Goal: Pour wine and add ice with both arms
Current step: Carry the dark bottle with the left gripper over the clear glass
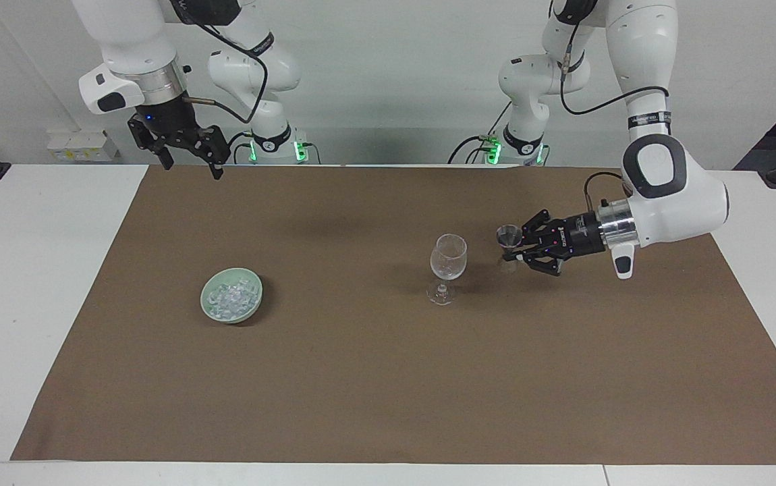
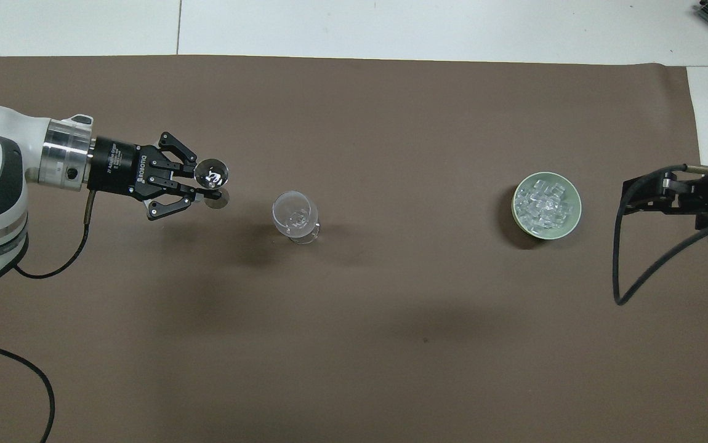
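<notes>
An empty clear wine glass [image 1: 448, 260] [image 2: 295, 215] stands upright mid-mat. My left gripper [image 1: 515, 251] [image 2: 201, 192] hovers level beside it, toward the left arm's end, shut on the stem of a small conical stemmed glass [image 1: 509, 236] [image 2: 212, 174] held upright. Whether wine is in that small glass I cannot tell. The ice [image 1: 231, 295] [image 2: 545, 203] lies heaped in a pale green bowl [image 1: 203, 298] [image 2: 577, 209] toward the right arm's end. My right gripper [image 1: 191, 167] [image 2: 637, 195] waits open and empty, raised over the mat at the right arm's end.
A brown mat [image 1: 361, 378] [image 2: 391, 344] covers most of the white table [image 1: 23, 304]. Black cables hang from both wrists, one looping beside the bowl [image 2: 622, 277]. Only the two glasses and the bowl stand or hover over the mat.
</notes>
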`<move>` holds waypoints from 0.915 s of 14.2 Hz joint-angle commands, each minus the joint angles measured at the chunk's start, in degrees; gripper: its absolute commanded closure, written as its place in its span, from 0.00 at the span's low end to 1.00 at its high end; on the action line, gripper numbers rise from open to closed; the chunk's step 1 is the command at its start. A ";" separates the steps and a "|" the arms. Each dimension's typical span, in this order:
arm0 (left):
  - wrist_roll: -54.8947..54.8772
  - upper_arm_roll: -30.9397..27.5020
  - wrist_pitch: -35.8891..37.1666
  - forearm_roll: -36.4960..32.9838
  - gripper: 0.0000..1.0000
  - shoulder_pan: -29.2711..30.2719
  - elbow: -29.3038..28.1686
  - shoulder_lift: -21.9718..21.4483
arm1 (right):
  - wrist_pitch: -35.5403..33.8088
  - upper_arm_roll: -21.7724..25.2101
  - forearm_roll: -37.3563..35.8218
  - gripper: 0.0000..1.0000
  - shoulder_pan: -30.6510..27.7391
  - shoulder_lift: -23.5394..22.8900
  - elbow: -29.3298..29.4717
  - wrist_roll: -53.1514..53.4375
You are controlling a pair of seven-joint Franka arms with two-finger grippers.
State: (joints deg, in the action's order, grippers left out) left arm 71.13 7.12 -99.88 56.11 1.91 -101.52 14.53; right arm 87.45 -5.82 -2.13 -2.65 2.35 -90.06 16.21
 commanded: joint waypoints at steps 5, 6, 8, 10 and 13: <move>2.17 -1.06 0.21 -6.62 1.00 -5.16 -1.40 -2.58 | 0.09 -0.33 -0.25 0.00 -0.78 0.20 -0.11 -1.44; 2.25 -1.06 0.12 -7.41 1.00 -5.25 -1.40 -2.66 | 0.09 -0.33 -0.25 0.00 -0.78 0.20 -0.11 -1.44; 2.95 -1.06 -0.05 -8.12 1.00 -5.34 -1.05 -2.58 | 0.09 -0.33 -0.25 0.00 -0.78 0.20 -0.11 -1.44; 4.00 -1.06 -0.14 -9.16 1.00 -5.34 -0.69 -2.58 | 0.09 -0.33 -0.25 0.00 -0.78 0.20 -0.11 -1.44; 6.64 -0.97 -2.24 -11.10 1.00 -6.47 0.36 -2.58 | 0.09 -0.33 -0.25 0.00 -0.78 0.20 -0.11 -1.44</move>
State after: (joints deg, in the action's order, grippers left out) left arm 74.79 6.84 -100.57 46.72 -2.70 -101.34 13.32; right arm 87.45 -5.82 -2.13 -2.65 2.35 -90.06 16.21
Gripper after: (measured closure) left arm 0.775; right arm 0.000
